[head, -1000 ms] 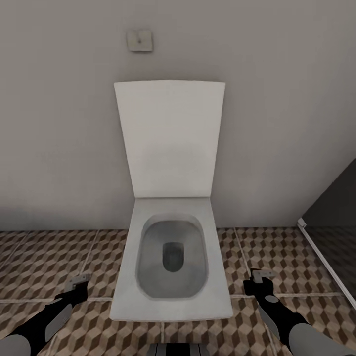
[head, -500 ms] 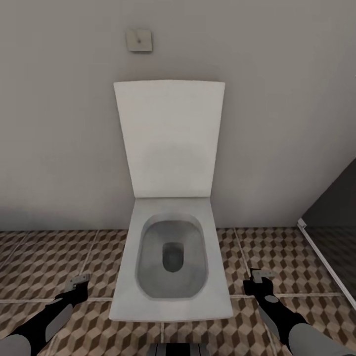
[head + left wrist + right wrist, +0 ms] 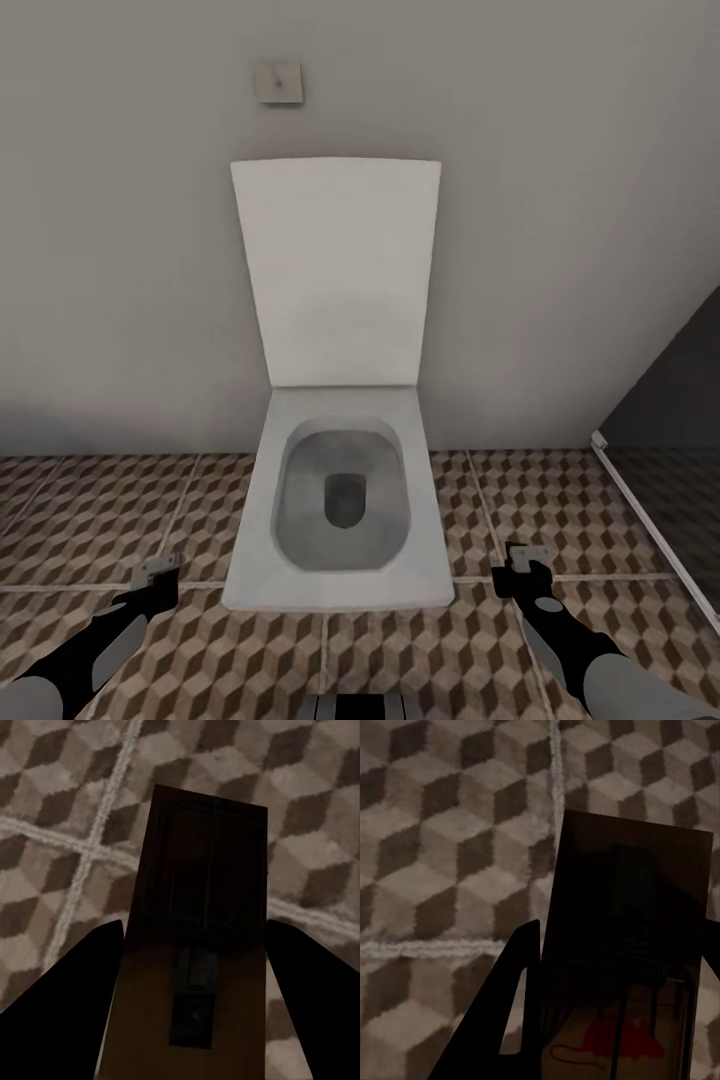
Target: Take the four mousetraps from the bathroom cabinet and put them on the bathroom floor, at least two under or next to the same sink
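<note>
Change: my head view has shifted; toilet (image 3: pixel 340 500) sits slightly farther.
Left claw (image 3: pixel 195 967): pinching a mousetrap (image 3: pixel 199 930) above bathroom floor (image 3: pixel 67 832).
Right claw (image 3: pixel 619 1020): pinching another mousetrap (image 3: pixel 630 945).

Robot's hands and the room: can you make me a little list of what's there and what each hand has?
Room: toilet with lid up, against a grey wall
Floor: cube-pattern tiles
Left gripper: shut on a mousetrap
Right gripper: shut on a mousetrap, red mark showing
Wall: small square plate above the toilet
</note>
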Available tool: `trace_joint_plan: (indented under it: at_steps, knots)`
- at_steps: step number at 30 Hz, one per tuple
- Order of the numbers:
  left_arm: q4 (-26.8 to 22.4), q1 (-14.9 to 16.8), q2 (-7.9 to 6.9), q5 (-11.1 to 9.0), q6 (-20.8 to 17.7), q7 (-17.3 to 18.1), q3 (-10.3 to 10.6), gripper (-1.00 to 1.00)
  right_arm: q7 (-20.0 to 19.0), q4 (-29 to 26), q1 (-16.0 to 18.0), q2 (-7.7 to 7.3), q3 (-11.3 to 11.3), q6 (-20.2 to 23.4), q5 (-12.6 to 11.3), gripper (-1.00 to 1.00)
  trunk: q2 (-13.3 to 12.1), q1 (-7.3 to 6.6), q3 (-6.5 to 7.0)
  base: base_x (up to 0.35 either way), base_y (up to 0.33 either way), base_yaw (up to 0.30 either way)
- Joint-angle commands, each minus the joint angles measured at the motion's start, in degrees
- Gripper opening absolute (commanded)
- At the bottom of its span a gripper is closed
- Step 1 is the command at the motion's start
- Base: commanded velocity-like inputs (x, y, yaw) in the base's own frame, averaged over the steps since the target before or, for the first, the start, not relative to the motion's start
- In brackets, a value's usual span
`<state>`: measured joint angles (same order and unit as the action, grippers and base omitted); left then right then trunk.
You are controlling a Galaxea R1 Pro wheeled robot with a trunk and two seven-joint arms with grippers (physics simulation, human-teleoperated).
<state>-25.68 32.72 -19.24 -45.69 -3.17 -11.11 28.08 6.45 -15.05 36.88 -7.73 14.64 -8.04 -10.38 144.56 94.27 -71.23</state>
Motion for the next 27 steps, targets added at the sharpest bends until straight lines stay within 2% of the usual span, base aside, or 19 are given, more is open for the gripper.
trace_joint_plan:
  at_steps: [1,9,27]
  knots:
    - [-0.17,0.03,-0.09,-0.38,-0.17,-0.52,0.48,-1.00,0.14,0.02,0.03,-0.03,0.48,-0.22,-0.69,-1.00,0.02,-0.01,-0.04,-0.013,-0.003,0.000]
    - [-0.18,0.00,-0.09,-0.37,-0.18,-0.48,0.48,-1.00,0.14,0.02,0.03,0.00,0.48,-0.22,-0.69,-1.00,0.02,-0.01,-0.04,-0.004,-0.001,0.000]
    - [-0.16,0.03,-0.16,-0.30,-0.17,-0.83,0.35,-1.00,0.14,0.02,0.03,0.00,0.57,-0.22,-0.61,-1.00,0.25,0.42,-3.81,0.000,0.000,0.000]
